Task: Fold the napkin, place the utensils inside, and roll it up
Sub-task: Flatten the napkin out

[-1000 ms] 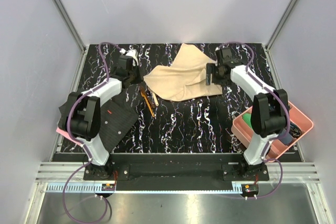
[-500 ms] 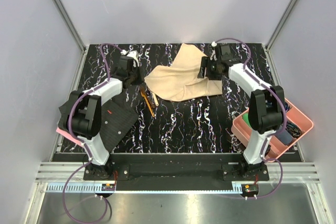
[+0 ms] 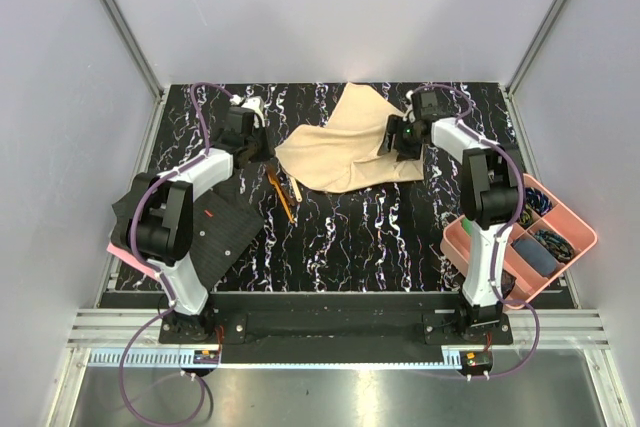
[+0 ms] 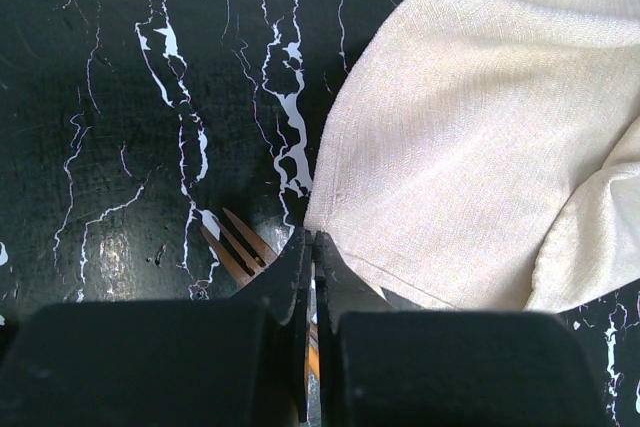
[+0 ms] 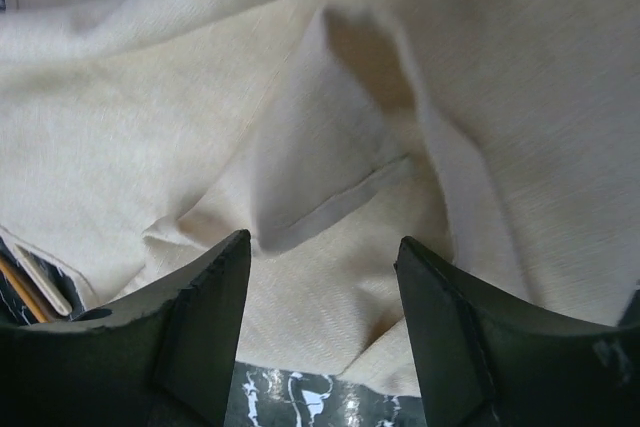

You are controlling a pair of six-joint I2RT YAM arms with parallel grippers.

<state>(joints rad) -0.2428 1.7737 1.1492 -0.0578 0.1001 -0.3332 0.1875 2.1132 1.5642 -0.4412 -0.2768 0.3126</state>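
R claw [image 5: 322,241] spread over napkin [image 5: 330,97].

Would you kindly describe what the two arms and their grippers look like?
Both are built alike: white shells between bulky black joints, with a purple cable looping along the left arm and the right arm. The left gripper and right gripper have matte black, wedge-shaped fingers.

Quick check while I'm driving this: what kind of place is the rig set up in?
Likely a lab test cell, not a kitchen: plain panel walls on aluminium framing box in a black marbled table, with a pink sorting tray at its edge.
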